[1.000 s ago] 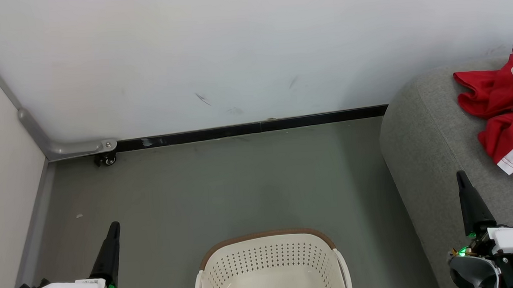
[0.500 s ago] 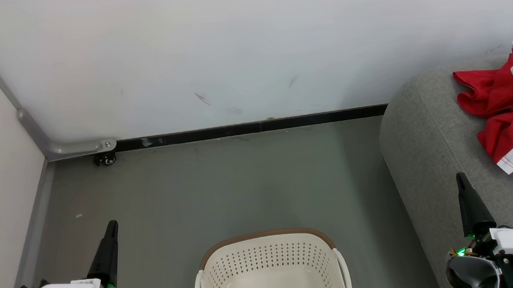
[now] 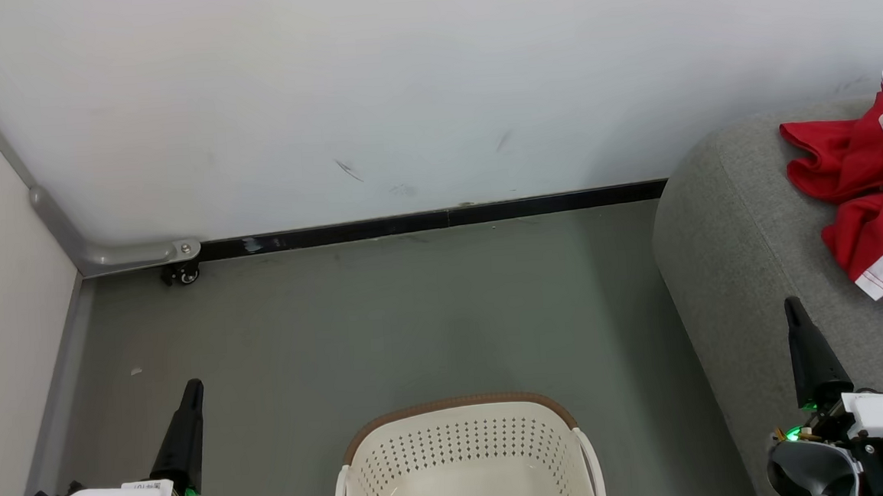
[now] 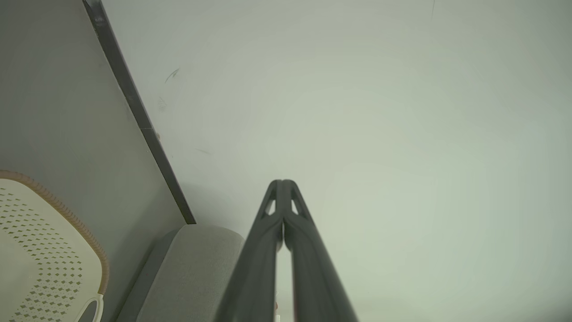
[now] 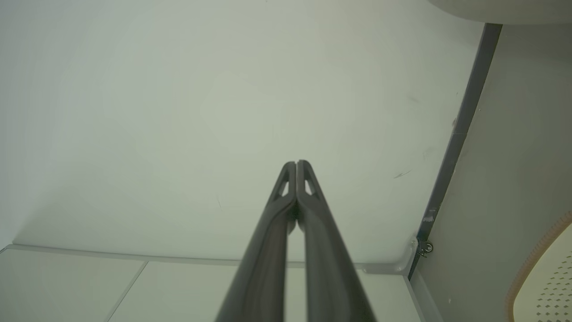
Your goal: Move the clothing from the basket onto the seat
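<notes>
Left pincer [image 3: 193,387] closed over grey floor [image 3: 385,320]

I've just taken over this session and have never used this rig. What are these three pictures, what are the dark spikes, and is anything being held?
This is a wheeled robot with two arms. The wide picture comes from a camera on its head, looking down at a grey floor. The dark spikes are its grippers: the left gripper is at lower left and the right gripper at lower right. Each has two long fingers, pressed together and holding nothing. The other two pictures come from wrist cameras, looking along those fingers toward the wall. Between the arms stands the cream basket; the part in view has no clothes in it. On the right is the grey seat, with the red clothing lying on it.
</notes>
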{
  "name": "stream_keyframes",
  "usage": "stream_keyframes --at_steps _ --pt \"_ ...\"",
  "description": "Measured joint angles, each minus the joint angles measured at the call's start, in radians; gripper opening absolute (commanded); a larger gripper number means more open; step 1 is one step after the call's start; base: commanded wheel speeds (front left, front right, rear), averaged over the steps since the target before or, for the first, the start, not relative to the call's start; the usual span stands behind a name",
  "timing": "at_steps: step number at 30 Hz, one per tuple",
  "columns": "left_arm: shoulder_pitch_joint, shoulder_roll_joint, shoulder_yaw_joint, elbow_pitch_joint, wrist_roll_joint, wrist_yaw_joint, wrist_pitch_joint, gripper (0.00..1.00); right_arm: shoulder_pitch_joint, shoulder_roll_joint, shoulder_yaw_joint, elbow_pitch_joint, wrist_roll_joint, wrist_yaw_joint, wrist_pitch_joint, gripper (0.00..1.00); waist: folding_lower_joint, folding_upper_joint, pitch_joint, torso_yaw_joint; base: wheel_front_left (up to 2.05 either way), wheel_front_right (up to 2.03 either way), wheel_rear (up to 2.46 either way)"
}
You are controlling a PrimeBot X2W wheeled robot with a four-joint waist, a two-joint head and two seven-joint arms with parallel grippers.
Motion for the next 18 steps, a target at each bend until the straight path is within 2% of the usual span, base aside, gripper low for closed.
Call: stream_keyframes --at_steps 18 --pt "0.0 0.0 0.0 -0.002 0.0 0.0 0.0 0.0 0.0 0.0 0.003 -0.003 0.001 0.0 -0.004 0.0 -0.0001 0.0 0.0 0.0 0.0 0.0 0.0"
